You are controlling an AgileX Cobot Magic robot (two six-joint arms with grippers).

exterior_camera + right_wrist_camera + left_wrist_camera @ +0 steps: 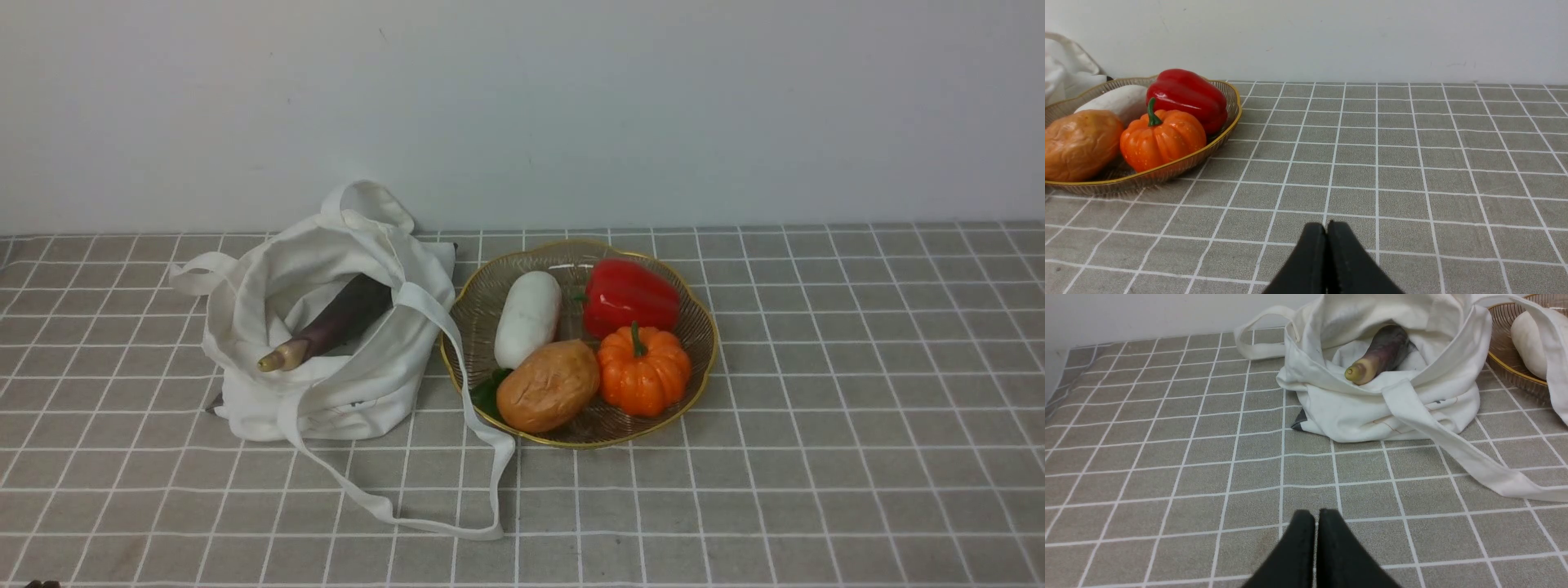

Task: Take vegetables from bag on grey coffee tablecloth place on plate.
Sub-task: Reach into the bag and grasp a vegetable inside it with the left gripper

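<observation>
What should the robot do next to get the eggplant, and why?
Probably open the left gripper and reach for the stem end of the eggplant: that gripper is shut and empty, and the stem pokes out of the bag on that arm's side.

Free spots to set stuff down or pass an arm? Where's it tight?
Open tablecloth right of the plate and left of the bag. Plate is crowded: radish, pepper, potato, pumpkin fill it. Strap loop clutters the cloth in front.
</observation>
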